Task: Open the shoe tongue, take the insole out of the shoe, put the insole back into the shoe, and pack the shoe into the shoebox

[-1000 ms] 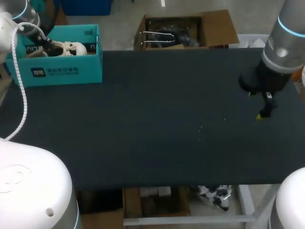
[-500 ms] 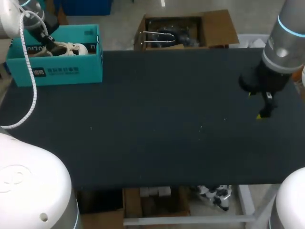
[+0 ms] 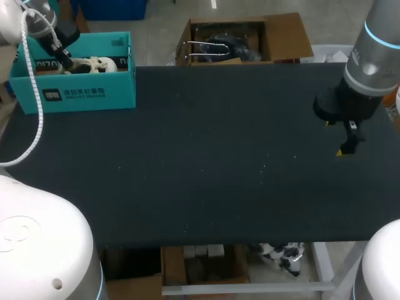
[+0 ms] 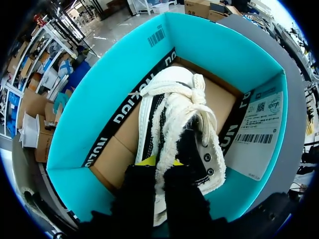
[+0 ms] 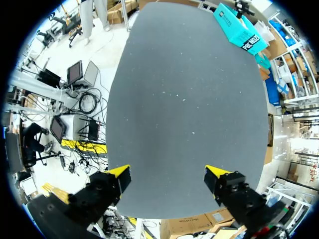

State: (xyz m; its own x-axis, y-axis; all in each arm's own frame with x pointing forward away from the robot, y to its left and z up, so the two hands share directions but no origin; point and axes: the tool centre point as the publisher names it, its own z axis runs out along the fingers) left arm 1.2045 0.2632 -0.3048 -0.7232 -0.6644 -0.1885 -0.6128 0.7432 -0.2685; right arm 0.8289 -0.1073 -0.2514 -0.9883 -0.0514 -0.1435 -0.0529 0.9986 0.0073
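Shoe half hidden in its box
From above, the shoebox (image 3: 87,94) wall and my left arm (image 3: 37,25) cover much of the shoe (image 3: 94,62). At the wrist, the left gripper (image 4: 162,162) masks its heel end. Whether the insole lies inside cannot be told.

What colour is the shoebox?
Teal shoebox with a brown inner floor; left wrist view shows it best.

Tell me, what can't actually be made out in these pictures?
- The insole: in the left wrist view the shoe opening is dark and the left gripper covers it, so whether it is inside is unknown.
- The shoe's near end: same view, hidden under that gripper.
- Most of the shoe: head view, hidden behind the shoebox wall.
- The right gripper: head view, too small and dark to judge; its own wrist view shows it open.
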